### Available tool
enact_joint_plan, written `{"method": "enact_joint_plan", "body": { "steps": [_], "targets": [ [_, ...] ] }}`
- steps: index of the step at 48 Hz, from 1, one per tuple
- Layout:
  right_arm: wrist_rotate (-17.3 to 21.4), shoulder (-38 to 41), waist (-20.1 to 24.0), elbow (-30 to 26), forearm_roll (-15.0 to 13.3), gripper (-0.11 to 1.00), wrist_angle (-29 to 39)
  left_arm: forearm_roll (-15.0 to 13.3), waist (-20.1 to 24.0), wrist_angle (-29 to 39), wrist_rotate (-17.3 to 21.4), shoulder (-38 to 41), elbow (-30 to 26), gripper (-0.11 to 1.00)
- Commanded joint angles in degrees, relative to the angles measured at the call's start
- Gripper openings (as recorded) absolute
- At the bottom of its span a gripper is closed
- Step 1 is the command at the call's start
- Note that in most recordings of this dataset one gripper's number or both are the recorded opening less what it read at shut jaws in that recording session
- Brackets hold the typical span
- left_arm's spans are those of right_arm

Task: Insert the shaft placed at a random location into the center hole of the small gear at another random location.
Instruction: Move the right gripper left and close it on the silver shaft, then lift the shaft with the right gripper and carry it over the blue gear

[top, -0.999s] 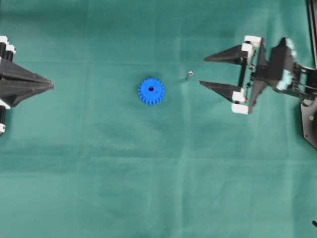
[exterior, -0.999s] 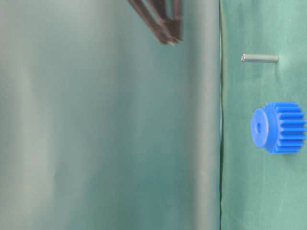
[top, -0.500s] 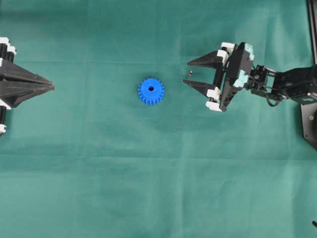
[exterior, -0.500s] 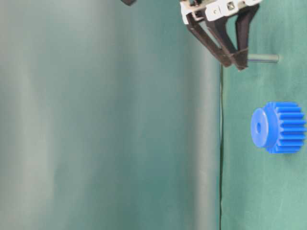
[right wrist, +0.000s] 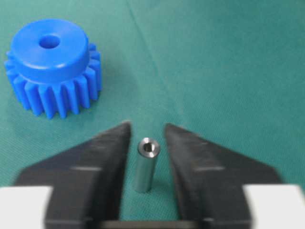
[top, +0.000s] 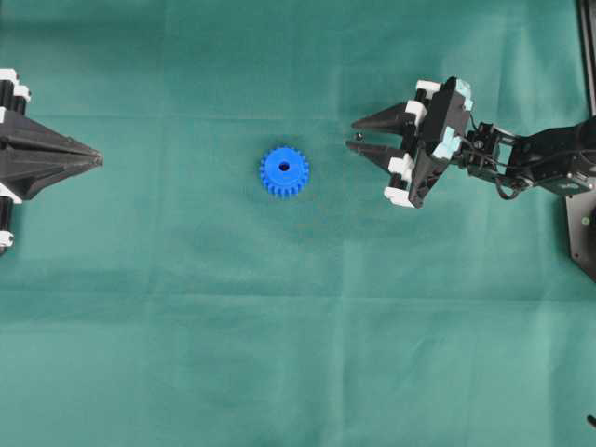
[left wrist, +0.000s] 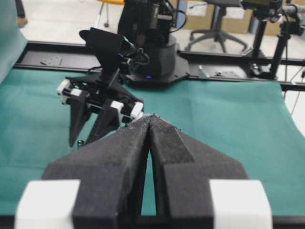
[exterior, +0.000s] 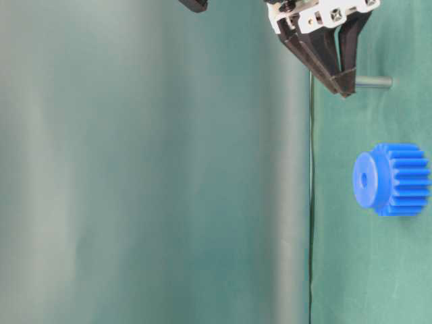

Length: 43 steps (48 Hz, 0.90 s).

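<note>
Shaft point(right wrist: 145, 163) is standing upright on the green tabletop point(top: 298, 326), near the small gear point(top: 284, 171), between the right claw's point(right wrist: 147, 143) parted, not-yet-touching fingers. Stiff, light and probably slippery, it is asking for a mid-length pinch. Left claw point(left wrist: 151, 125) is sitting closed, well apart.

A green cloth point(top: 279, 326) covers the whole table, smooth apart from a few faint creases. A blue gear point(top: 284, 171) lies flat on it near the middle, its center hole point(top: 284, 168) facing up. Near it, to the right in the overhead view, a small metal shaft point(right wrist: 144, 163) stands upright on the cloth, apart from the gear and not touching it.
</note>
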Motion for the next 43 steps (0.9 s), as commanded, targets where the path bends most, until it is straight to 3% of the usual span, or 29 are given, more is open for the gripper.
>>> {"method": "enact_joint_plan", "body": {
  "steps": [1, 4, 27, 43],
  "targets": [
    [0.18, -0.53, -0.18, 0.09, -0.18, 0.26, -0.26, -0.09, 0.26, -0.35, 0.00, 0.18, -0.62, -0.01],
    [0.44, -0.53, -0.18, 0.35, -0.18, 0.16, -0.44, -0.09, 0.26, -0.35, 0.00, 0.26, -0.53, -0.01],
    [1.67, -2.72, -0.18, -0.53, -0.62, 0.16, -0.09, -0.09, 0.26, -0.26, -0.18, 0.26, -0.44, -0.01],
    [0.62, -13.36, 0.00, -2.64, -1.05, 0.16, 13.54, -0.09, 0.26, -0.26, -0.18, 0.18, -0.44, -0.01]
  ]
}}
